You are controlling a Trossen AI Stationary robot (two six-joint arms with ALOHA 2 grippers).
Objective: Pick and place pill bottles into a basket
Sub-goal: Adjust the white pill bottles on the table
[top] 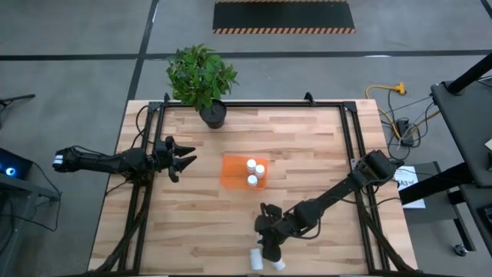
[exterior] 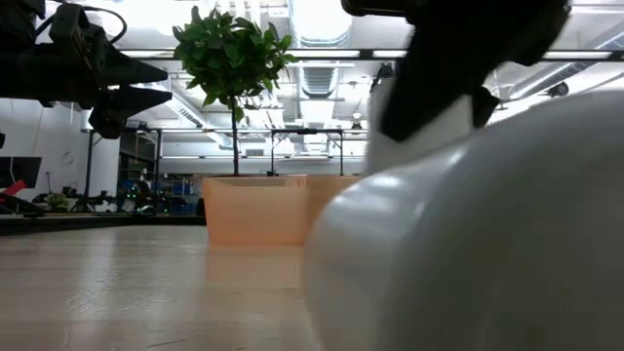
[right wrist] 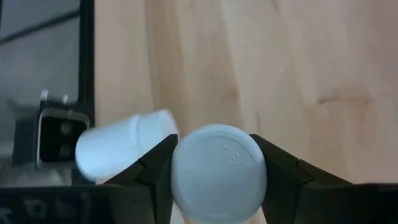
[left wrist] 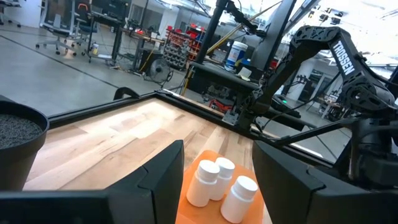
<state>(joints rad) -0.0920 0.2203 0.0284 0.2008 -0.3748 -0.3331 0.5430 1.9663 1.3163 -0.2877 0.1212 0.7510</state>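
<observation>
While three pill bottles (top: 251,171) sit in basket (top: 234,172), R gripper (right wrist: 217,165) clamps 4th.

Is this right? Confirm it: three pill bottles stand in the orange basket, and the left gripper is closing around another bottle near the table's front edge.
Wrong arm. The high view shows the right gripper at that bottle; the left gripper hangs beside the basket. Three bottles in the basket is correct.

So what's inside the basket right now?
Three upright white bottles stand in the orange basket, bunched toward its right end. The basket floor under them is covered, and anything low behind them can't be ruled out.
</observation>
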